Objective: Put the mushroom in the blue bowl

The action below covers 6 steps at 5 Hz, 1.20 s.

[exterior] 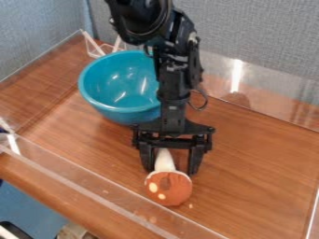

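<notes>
Gripper points steeply downward over the wooden table, its two black fingers spread wide to either side of the cream stem of the mushroom. Mushroom lies on its side on the table surface, orange-brown spotted cap toward the near edge, stem end pointing up into the gap between the fingers. Whether the fingertips touch the stem cannot be determined; the jaws stand apart and are not pressed onto it. Blue bowl sits upright on the table behind the gripper and toward the left, close to the black arm, which passes just beside its right rim. Bowl interior appears empty. Mushroom and bowl are apart, with the gripper between them. Clear plastic walls border the table along the back and the near edge
</notes>
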Motion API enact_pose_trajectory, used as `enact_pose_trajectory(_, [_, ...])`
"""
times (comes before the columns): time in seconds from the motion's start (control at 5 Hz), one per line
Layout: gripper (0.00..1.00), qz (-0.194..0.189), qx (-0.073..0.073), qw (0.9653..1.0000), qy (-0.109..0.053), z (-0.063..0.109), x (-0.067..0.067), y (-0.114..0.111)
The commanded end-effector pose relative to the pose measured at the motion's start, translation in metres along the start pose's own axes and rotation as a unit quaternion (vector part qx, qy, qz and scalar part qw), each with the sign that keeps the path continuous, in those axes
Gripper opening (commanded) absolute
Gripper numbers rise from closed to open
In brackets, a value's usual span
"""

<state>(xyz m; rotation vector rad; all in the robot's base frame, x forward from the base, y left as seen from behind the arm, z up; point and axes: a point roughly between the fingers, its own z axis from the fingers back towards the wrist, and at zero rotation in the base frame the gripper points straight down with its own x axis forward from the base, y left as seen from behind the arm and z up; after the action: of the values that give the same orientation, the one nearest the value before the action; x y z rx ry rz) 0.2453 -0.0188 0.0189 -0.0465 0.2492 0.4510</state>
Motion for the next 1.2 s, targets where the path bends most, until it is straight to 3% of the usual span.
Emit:
enact_pose_trajectory(0.0, [1.0, 0.014, 0.003, 0.9999, 0.004, -0.0006, -0.0033, 0.0063])
enact_pose_trajectory(0.6, [1.0, 0.026, 0.004, 0.9996, 0.006, -0.0009, -0.0063, 0.0095])
enact_pose_trajectory(0.8, [0.0, 0.03, 0.005, 0.9995, 0.006, -0.0012, -0.0072, 0.0107])
enact_pose_trajectory(1.0, [0.0, 0.023, 0.008, 0.9997, 0.006, -0.0006, -0.0088, 0.0129])
